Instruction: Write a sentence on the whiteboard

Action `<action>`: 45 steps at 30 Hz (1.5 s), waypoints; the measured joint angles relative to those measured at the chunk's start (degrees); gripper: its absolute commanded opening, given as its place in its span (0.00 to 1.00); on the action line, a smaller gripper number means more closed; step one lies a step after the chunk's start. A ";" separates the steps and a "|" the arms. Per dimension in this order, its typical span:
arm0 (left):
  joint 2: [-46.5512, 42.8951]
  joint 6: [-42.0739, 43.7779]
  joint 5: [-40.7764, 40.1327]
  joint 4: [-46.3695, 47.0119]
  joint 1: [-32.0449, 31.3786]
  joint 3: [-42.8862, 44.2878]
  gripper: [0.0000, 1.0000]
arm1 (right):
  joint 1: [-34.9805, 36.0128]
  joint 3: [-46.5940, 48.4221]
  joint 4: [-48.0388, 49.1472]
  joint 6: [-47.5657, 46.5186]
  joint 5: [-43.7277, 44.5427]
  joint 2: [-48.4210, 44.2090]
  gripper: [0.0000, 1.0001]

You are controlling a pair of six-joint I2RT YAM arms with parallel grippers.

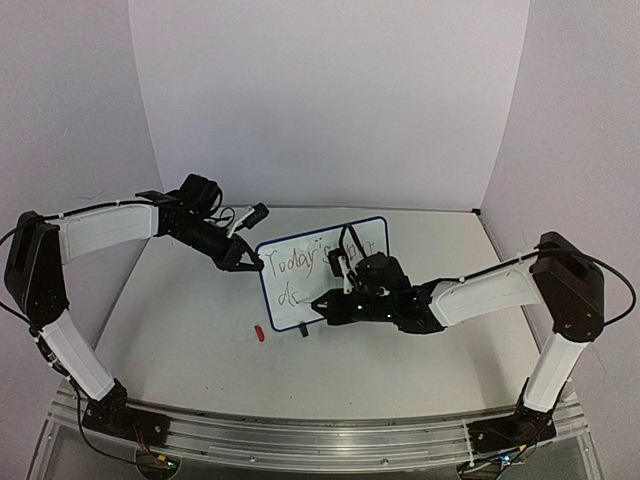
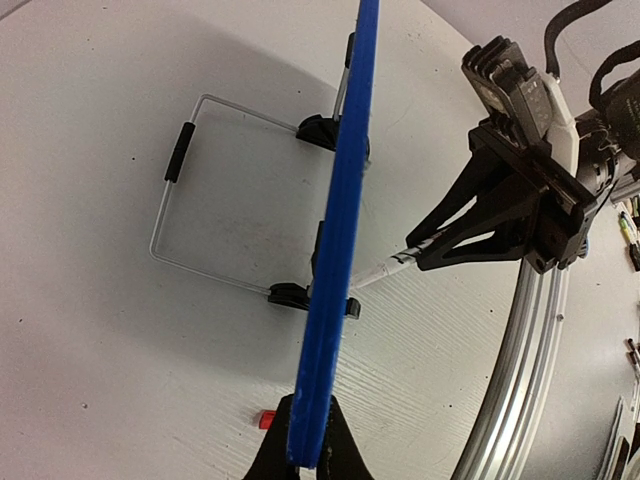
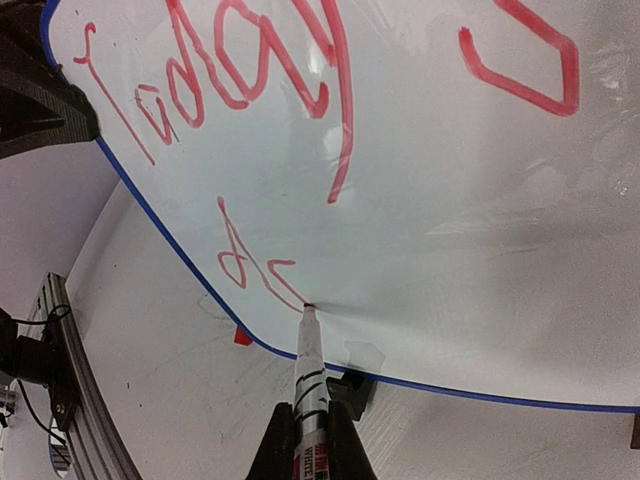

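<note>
Whiteboard [image 1: 312,285] clamped in left gripper [image 1: 250,263]; marker [image 3: 309,365], pinched by right gripper [image 3: 310,445], pressed to half-written sentence [image 1: 292,263]; further letters likely needed.

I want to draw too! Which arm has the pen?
The right fingers grip the pen, tip on the board. The left fingers only pinch the board's blue edge.

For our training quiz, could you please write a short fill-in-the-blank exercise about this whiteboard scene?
The left gripper is shut on the whiteboard's ____ frame.
The right gripper holds a ____ whose tip touches the board.
The partly written sentence is in ____ ink.
Missing words: blue; marker; red.
</note>
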 measured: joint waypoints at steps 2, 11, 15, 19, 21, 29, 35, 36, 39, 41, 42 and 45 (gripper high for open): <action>0.00 0.00 0.00 0.02 0.00 0.00 0.00 | 0.00 0.01 0.00 -0.02 0.06 0.00 0.00; 0.00 0.00 0.00 0.01 0.00 0.00 0.00 | 0.04 0.02 -0.61 -0.35 1.43 -1.02 0.00; 0.00 0.00 0.00 0.00 0.00 0.00 0.00 | 0.02 0.02 -0.61 -0.52 2.69 -2.23 0.00; 0.00 0.00 0.00 0.00 -0.01 0.00 0.00 | -0.08 0.07 -0.58 -0.66 3.07 -2.58 0.00; 0.00 0.00 0.02 0.00 -0.02 0.00 0.00 | -0.08 0.07 -0.57 -0.67 3.11 -2.58 0.00; 0.00 0.00 0.00 0.00 -0.04 0.00 0.00 | -0.09 0.07 -0.59 -0.56 2.96 -2.57 0.00; 0.02 0.00 -0.02 0.00 -0.04 0.00 0.00 | -0.07 0.04 -0.55 0.07 2.26 -1.86 0.00; 0.02 0.00 0.00 0.00 -0.04 0.00 0.00 | -0.07 0.02 -0.55 0.23 2.12 -1.72 0.00; 0.02 0.00 0.00 0.00 -0.04 0.00 0.00 | -0.07 -0.29 -0.38 0.54 2.00 -1.68 0.00; 0.02 0.00 0.00 0.00 -0.04 0.00 0.00 | -0.07 -0.66 -0.39 0.66 2.08 -1.68 0.00; 0.02 0.00 0.00 0.00 -0.04 0.00 0.00 | -0.07 -0.83 -0.39 0.68 2.13 -1.68 0.00; 0.02 0.00 0.00 0.00 -0.04 0.00 0.00 | -0.07 -1.26 -0.38 0.67 2.38 -1.68 0.00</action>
